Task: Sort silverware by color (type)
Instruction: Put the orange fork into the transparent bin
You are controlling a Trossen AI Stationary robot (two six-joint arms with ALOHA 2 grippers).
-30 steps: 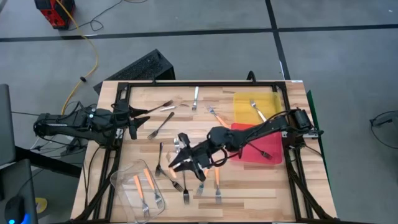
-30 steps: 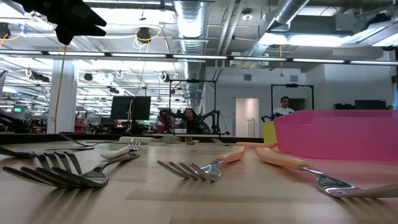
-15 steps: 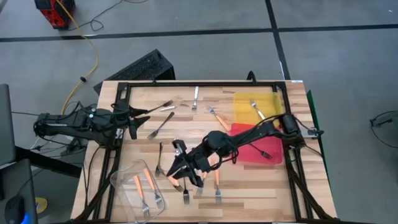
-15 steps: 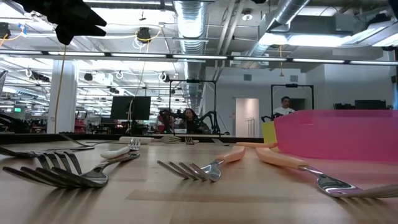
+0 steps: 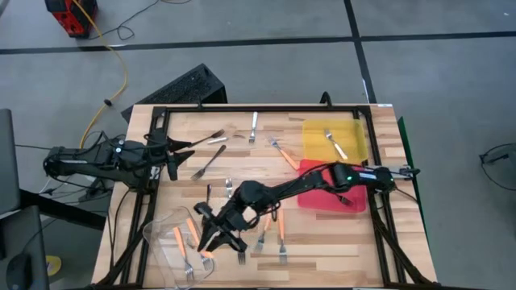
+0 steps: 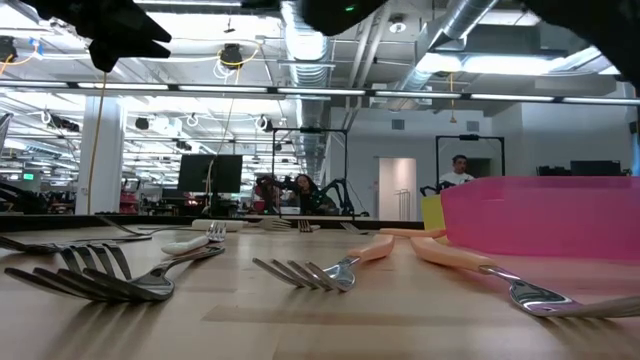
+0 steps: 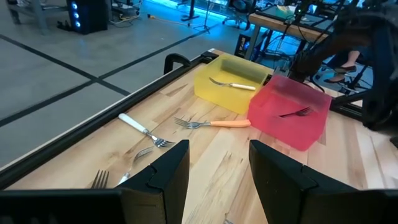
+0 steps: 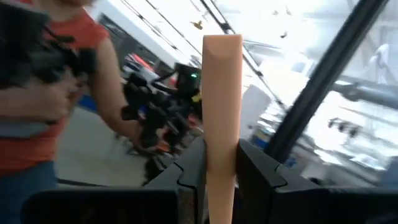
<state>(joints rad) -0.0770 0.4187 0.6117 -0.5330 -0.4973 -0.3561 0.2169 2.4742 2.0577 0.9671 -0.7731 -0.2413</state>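
Orange-handled fork [image 8: 221, 118] pinched upright between the right gripper [image 5: 211, 236] fingers, tines hidden — held beside the clear tub [image 5: 179, 246] at the table's [image 5: 322, 250] near-left corner. Other forks lie scattered. Left gripper [image 5: 173, 153] waits at the left edge, fingers apart.

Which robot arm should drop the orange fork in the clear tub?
The right. Its right gripper already clamps the orange fork beside the clear tub. The left gripper waits open, empty, farther away.
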